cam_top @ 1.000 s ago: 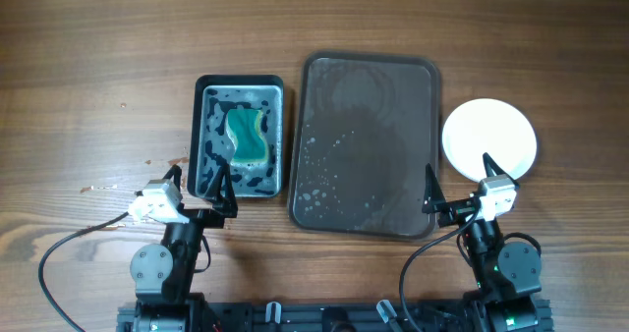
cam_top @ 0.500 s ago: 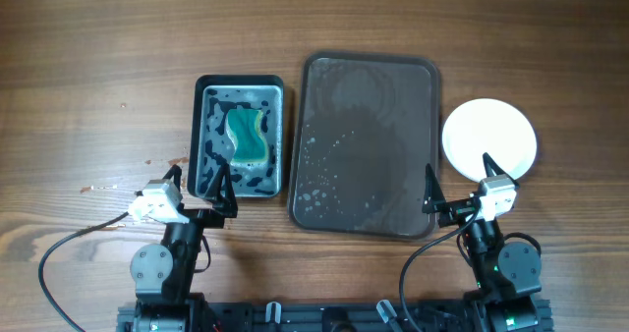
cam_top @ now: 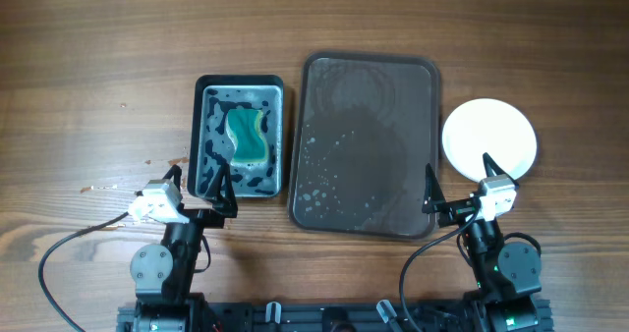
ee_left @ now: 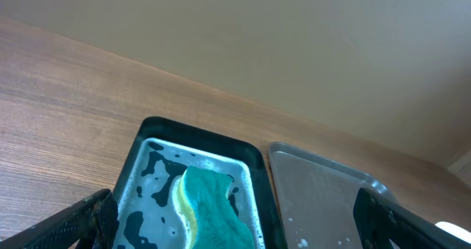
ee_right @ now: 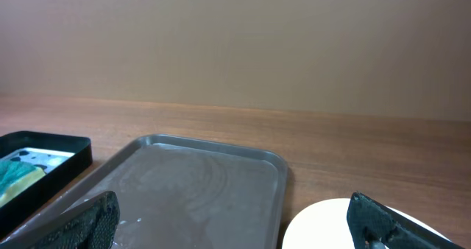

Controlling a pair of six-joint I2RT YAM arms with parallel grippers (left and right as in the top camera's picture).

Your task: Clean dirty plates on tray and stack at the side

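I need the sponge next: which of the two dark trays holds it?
The smaller black tub on the left holds the green sponge; the larger tray beside it has only droplets.

1. The left arm [cam_top: 165,261] sits folded low, its base just behind the left gripper [cam_top: 200,185].
2. The left gripper points forward, its two dark fingers [ee_left: 82,221] spread wide apart and closed on nothing.
3. The right arm [cam_top: 499,261] is folded the same way, its base just behind the right gripper [cam_top: 459,180].
4. The right gripper's fingers [ee_right: 384,221] stand equally wide apart, gripping nothing.
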